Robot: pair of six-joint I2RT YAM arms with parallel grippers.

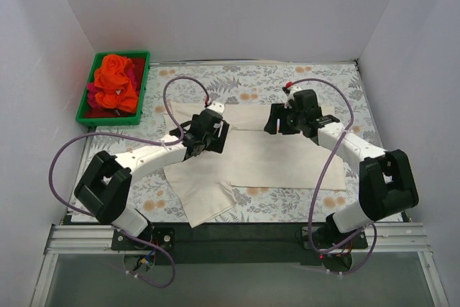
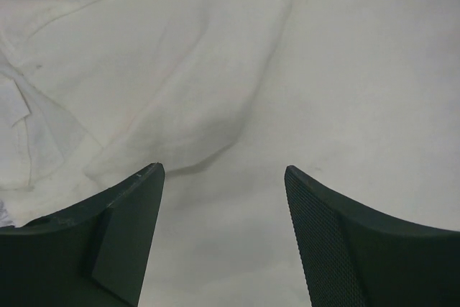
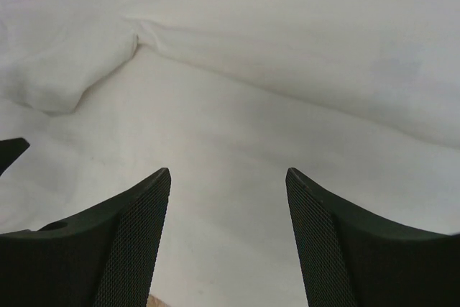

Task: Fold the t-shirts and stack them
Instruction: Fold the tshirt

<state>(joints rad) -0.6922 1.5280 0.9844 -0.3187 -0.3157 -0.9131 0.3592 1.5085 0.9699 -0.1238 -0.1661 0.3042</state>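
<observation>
Folding cream t-shirt [image 1: 280, 163], spread mid-counter: left gripper [image 2: 224, 177] and right gripper [image 3: 228, 177] hover over its middle, fingers apart and empty; next probably pinch and fold; orange shirt [image 1: 118, 80] sits bundled far-left corner.

We see a green box [image 1: 144, 80] at the far left corner of the surface | a flowery cloth [image 1: 345, 98] covers the surface | white walls [image 1: 215, 5] on three sides | a metal rail [image 1: 237, 246] along the near edge
</observation>
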